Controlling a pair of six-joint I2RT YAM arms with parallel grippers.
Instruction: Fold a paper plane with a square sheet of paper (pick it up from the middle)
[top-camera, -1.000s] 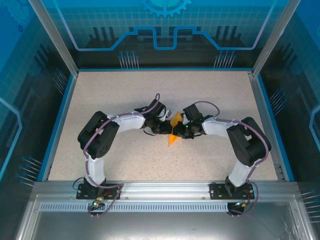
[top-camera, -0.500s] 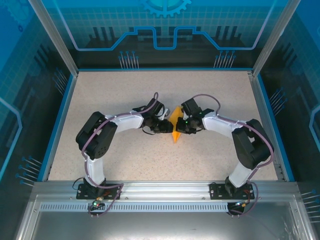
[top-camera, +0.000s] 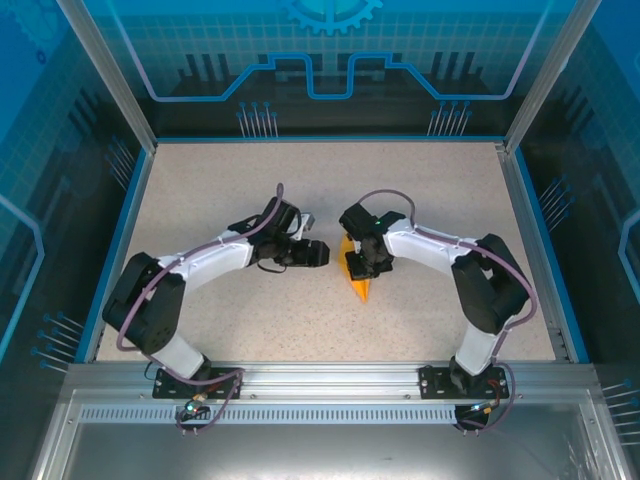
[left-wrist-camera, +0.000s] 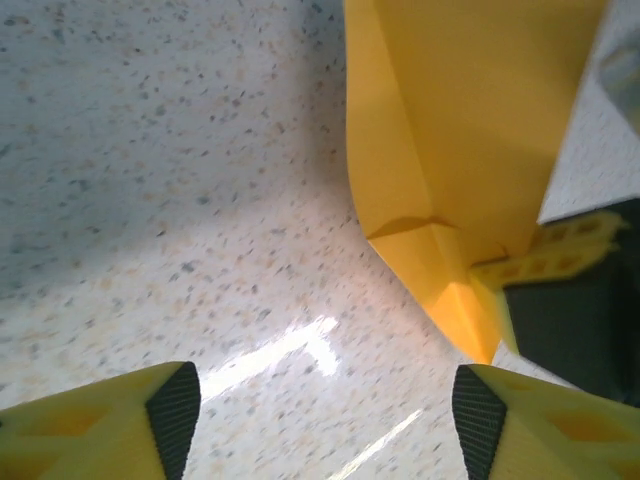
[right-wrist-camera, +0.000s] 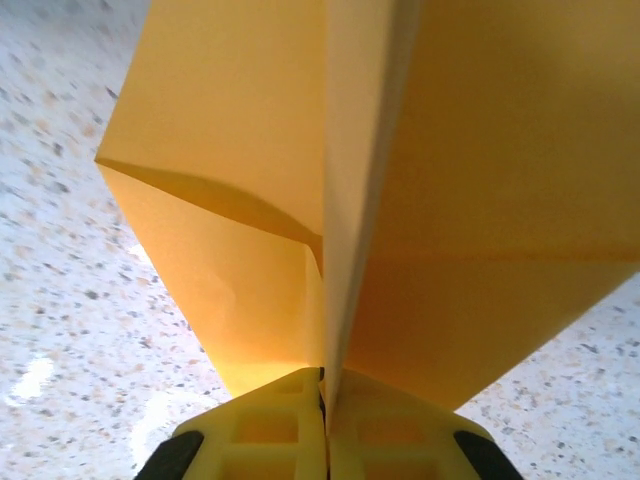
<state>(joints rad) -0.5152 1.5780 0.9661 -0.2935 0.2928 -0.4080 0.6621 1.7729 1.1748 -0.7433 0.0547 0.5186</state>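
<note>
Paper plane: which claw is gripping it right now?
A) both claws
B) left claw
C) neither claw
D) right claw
D: the right claw is pinched shut on the orange paper plane, while the left claw stands open, clear of the paper.

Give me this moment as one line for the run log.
left fingers: open, clear of orange paper | right fingers: shut on its centre crease | paper shape: folded, pointed
</note>
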